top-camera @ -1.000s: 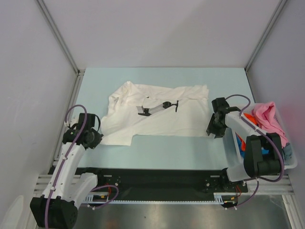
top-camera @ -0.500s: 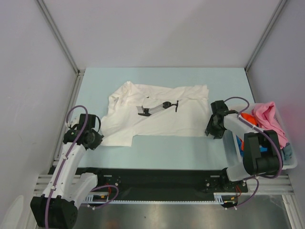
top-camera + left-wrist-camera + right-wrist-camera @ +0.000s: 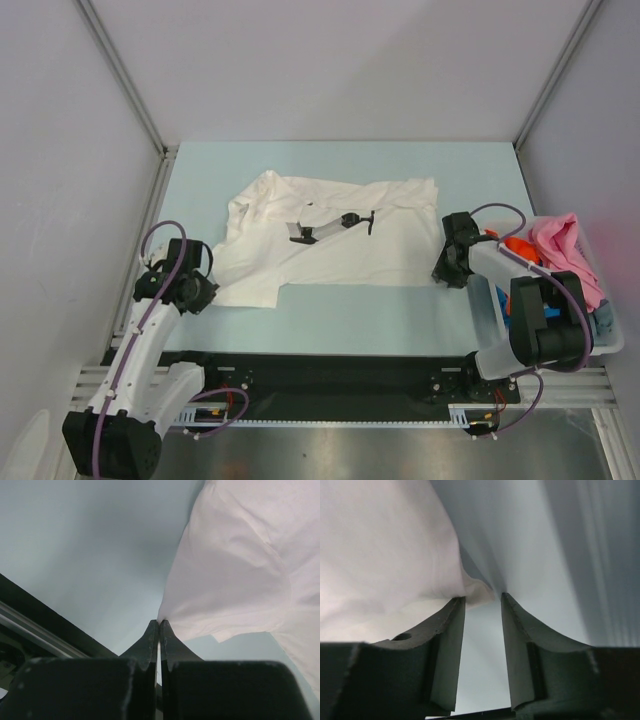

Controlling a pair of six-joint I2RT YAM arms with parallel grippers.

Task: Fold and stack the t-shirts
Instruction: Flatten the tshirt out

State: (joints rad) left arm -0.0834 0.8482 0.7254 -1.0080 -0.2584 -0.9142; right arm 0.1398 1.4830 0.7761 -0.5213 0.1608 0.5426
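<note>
A plain white cotton t-shirt (image 3: 390,255) lies spread flat in the middle of the pale blue table (image 3: 350,310). Its long axis runs left to right. Its straight edge points right and its rumpled, bunched end points left, and a dark print (image 3: 330,225) sits near its centre. It is the only shirt on the table. To the right, a pale rectangular plastic bin (image 3: 612,345) holds a heap of others, of which a pink shirt (image 3: 565,250), an orange shirt (image 3: 518,244) and a grey-blue shirt (image 3: 606,320) can be made out. The left gripper (image 3: 159,625) sits at the white shirt's near-left corner with its jaws pressed together. The cloth's tip meets them, but it cannot be told whether any cloth is pinched. The right gripper (image 3: 482,600) is at the near-right corner with its jaws standing apart, and the cloth's corner touches the left finger and curls into the gap. Bare table lies beyond the shirt's far edge, and a wider strip lies along its near edge. Grey panels close off the left, the right and the far side.
</note>
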